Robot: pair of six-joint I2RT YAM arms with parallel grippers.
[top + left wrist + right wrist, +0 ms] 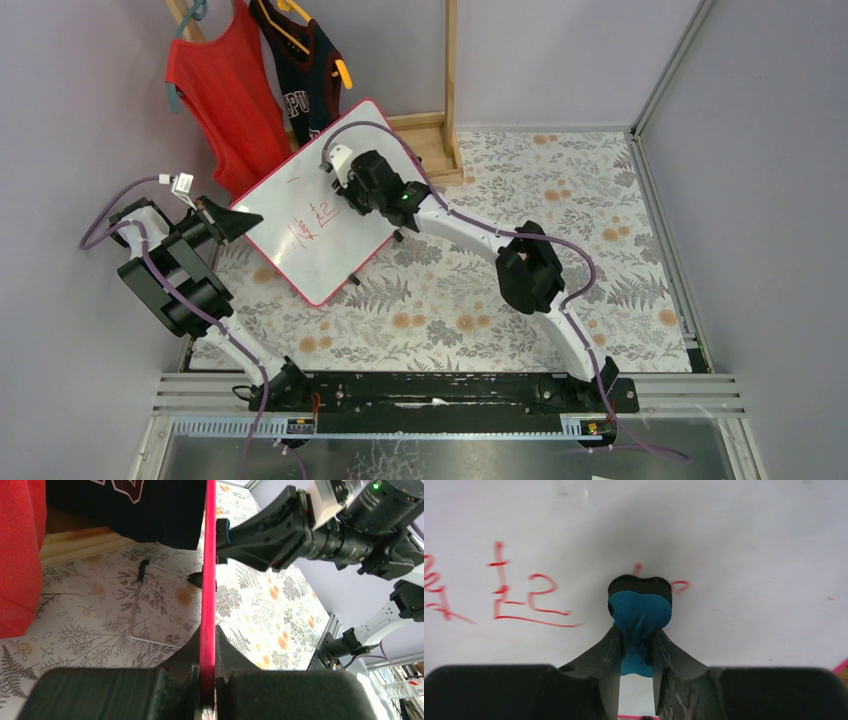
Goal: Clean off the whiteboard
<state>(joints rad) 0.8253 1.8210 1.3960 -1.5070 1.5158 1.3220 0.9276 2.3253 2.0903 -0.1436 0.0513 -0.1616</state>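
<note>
One whiteboard (pixel 322 255), pink-red frame, tilted, red scribbles (pixel 312 228)

Whiteboard (pixel 320 215) at far left of the table (pixel 520 330), in front of the clothes rack (pixel 450 90). Two jerseys hang on the rack behind the board's far-left corner, one (pixel 225 95) left of the other (pixel 300 75). Left gripper (pixel 207 680) at the board's left edge, the edge between its fingers. Right gripper (pixel 636 655) over the board's far half; eraser (pixel 640 610) between its fingers, touching the board face. Writing (pixel 524 592) lies left of the eraser. Wire stand (pixel 150 605) on the table at the board's back side.
</note>
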